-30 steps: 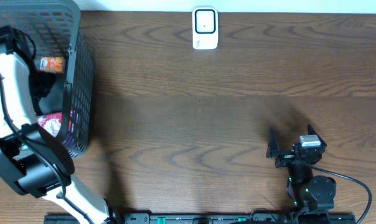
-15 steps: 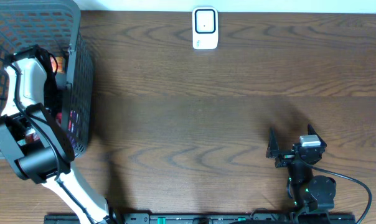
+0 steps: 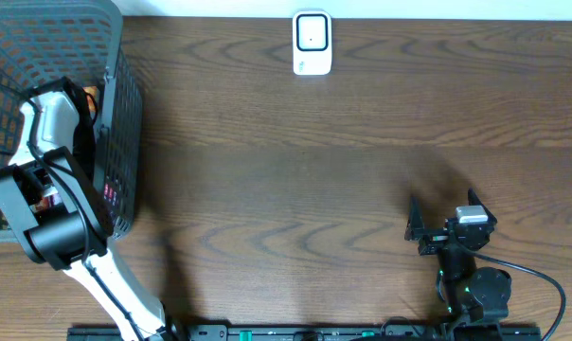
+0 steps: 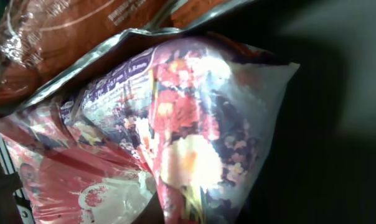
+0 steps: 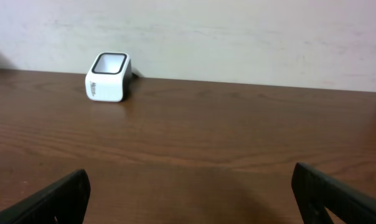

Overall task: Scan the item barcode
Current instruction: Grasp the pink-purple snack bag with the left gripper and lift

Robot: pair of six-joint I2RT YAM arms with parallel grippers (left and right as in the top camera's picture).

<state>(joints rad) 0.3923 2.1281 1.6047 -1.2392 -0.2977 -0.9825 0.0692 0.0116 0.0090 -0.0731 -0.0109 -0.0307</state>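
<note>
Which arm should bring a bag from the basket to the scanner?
Left: the left arm is inside the basket, against the floral bag. The right arm sits across the table, jaws open.

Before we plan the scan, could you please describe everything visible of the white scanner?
The white scanner is a small, rounded box, plastic by its look, with a dark-framed window on top and faint print on one side. It sits flat at the far middle edge of the table; nothing but the tabletop touches it.

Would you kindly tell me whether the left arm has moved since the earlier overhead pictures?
Yes. In the overhead view the left arm has swung rightward, from the grey basket's left edge toward its right wall.
</note>
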